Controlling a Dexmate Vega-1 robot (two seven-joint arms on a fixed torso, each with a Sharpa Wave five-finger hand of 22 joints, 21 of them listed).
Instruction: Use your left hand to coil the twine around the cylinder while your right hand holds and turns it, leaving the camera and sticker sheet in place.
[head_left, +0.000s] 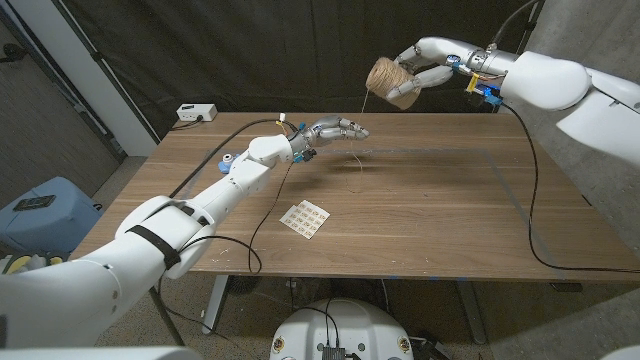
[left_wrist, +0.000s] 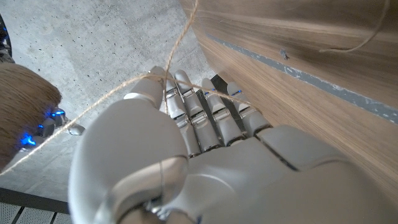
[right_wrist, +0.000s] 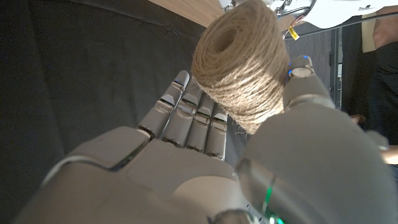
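**Twine Coiling: Hand and Spool Status**

The sticker sheet (head_left: 305, 218) lies flat on the bench (head_left: 420, 230), nearest to me and left of centre. Beyond it, my left hand (head_left: 335, 130) hovers above the bench's far left half. The twine (left_wrist: 118, 90) crosses the fingers (left_wrist: 202, 115) of this hand, which are extended close together, and a strand is caught at the thumb; its loose tail (head_left: 357, 170) hangs to the bench surface. A small white-and-blue object (head_left: 228, 160) sits near the left edge; I cannot tell what it is. Farthest away, above the bench's far part, my right hand (head_left: 425, 62) is raised and grips the twine-wrapped cylinder (right_wrist: 242, 62) between thumb and fingers (right_wrist: 193, 115). One strand (head_left: 365, 100) runs down from the cylinder toward my left hand.
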